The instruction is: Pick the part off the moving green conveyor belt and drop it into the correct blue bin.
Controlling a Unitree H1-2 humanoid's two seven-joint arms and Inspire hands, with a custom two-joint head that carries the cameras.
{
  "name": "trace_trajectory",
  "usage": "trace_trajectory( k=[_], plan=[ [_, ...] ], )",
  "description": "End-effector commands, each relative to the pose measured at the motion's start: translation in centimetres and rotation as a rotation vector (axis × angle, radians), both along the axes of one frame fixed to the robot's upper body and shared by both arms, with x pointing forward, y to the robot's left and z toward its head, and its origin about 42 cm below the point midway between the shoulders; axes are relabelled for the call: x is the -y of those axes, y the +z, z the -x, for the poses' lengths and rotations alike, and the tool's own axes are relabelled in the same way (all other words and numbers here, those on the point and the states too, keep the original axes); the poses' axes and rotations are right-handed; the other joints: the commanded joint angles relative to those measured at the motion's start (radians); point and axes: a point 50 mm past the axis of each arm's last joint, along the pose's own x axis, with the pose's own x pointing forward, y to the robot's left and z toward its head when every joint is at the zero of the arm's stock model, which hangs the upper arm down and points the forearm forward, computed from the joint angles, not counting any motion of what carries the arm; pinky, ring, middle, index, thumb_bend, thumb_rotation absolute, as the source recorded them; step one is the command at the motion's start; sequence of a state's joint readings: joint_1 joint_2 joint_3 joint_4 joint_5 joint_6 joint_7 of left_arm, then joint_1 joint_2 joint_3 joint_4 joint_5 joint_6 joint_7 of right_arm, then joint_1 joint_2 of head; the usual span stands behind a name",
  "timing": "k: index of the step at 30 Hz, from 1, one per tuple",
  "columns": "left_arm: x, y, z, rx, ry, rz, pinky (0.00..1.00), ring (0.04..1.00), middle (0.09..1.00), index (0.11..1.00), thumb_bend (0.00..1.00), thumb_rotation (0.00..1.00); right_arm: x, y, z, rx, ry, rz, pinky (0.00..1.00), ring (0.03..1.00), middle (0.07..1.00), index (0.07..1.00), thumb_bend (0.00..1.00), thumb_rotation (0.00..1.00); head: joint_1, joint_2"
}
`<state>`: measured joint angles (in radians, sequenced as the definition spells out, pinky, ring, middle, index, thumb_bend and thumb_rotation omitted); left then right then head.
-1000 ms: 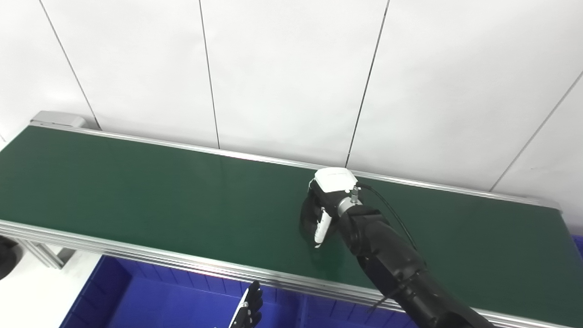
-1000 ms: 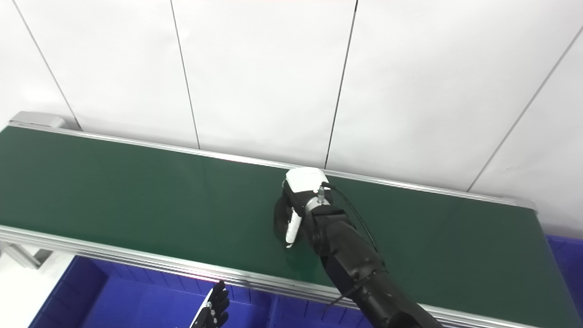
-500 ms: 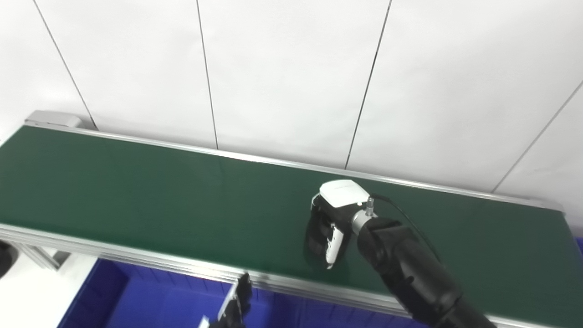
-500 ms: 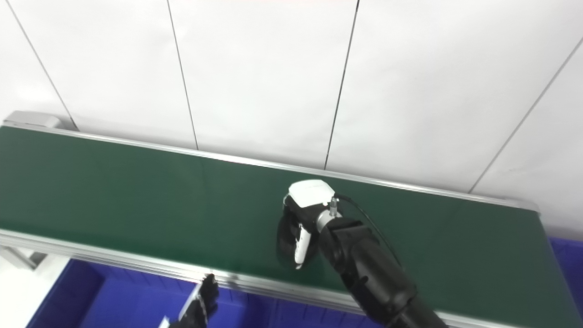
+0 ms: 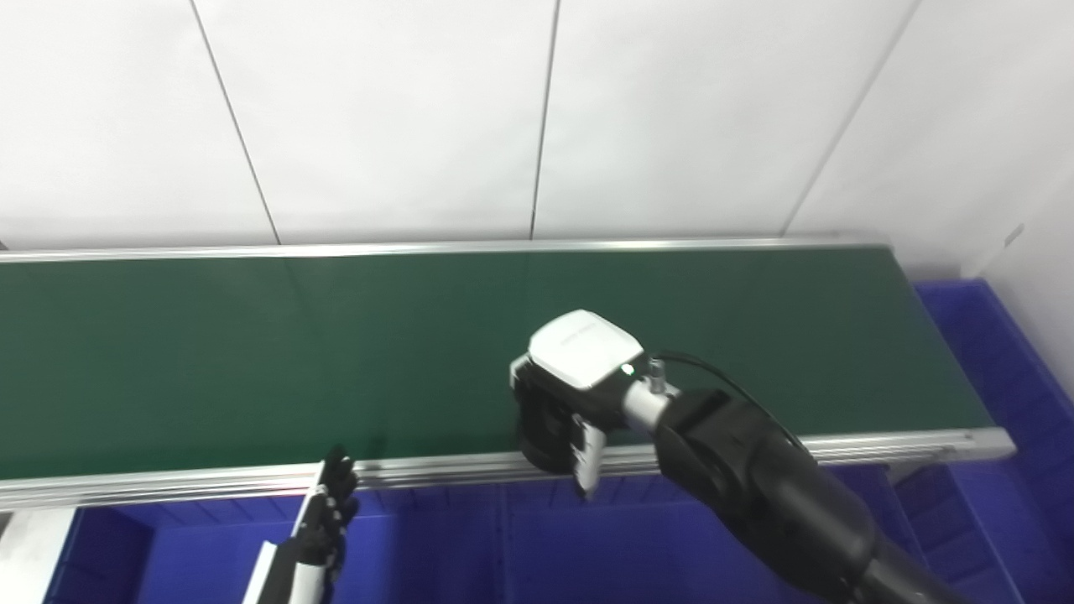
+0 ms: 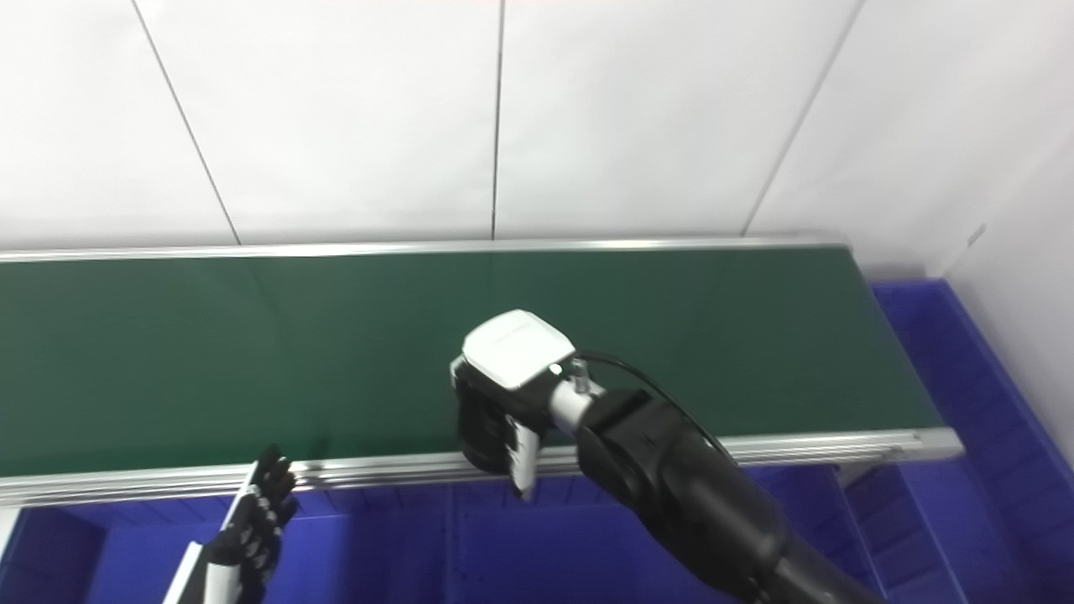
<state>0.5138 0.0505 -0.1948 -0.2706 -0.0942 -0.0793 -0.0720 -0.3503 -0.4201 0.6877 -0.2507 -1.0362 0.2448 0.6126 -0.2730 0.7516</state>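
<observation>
The green conveyor belt (image 5: 252,352) runs left to right across the view. My right hand (image 5: 570,394) has a white back cover and its fingers are curled down around a dark, rounded part (image 5: 537,445). It holds the part over the belt's near metal rail (image 5: 168,482), at the edge of the blue bins below. The same hand (image 6: 508,394) and part (image 6: 480,445) show in the right eye view. My left hand (image 5: 323,516) is low at the bottom left, fingers straight and apart, empty, over a blue bin.
Blue bins (image 5: 470,545) line up below the belt's near rail, with dividers between them. Another blue bin (image 5: 1007,369) sits past the belt's right end. A white panelled wall (image 5: 537,117) stands behind the belt.
The camera has turned to the right. My right hand has drawn the dark part from mid-belt to the near rail. My left hand stays low by the bins.
</observation>
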Motion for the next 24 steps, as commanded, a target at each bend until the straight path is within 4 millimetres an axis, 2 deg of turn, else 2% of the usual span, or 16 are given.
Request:
trace_trajectory(
  k=[1, 9, 14, 24],
  plan=[
    [0.1, 1.2, -0.2, 0.049, 0.002, 0.018, 1.0, 1.0, 1.0, 1.0, 0.84, 0.98, 0.6, 2.2, 0.1, 0.095, 0.034, -0.002, 0.28, 0.384, 0.484, 0.532, 0.51, 0.0, -0.009, 0.007],
    [-0.7, 1.7, -0.4, 0.04, 0.004, -0.005, 1.0, 1.0, 1.0, 1.0, 0.88, 0.97, 2.2, 1.3, 3.9, 0.058, 0.038, 0.018, 0.23, 0.344, 0.466, 0.549, 0.51, 0.0, -0.023, 0.04],
    [-0.9, 2.0, -0.4, 0.045, -0.004, -0.016, 1.0, 1.0, 1.0, 1.0, 0.87, 0.96, 2.9, 0.4, 5.4, 0.024, 0.027, 0.024, 0.24, 0.347, 0.464, 0.55, 0.51, 0.0, -0.017, 0.067],
    [-0.7, 2.5, -0.5, 0.048, -0.006, -0.025, 1.0, 1.0, 1.0, 1.0, 0.86, 0.94, 4.7, -2.1, 7.9, -0.036, -0.008, 0.007, 0.26, 0.356, 0.48, 0.541, 0.51, 0.0, 0.024, 0.094]
  ],
)
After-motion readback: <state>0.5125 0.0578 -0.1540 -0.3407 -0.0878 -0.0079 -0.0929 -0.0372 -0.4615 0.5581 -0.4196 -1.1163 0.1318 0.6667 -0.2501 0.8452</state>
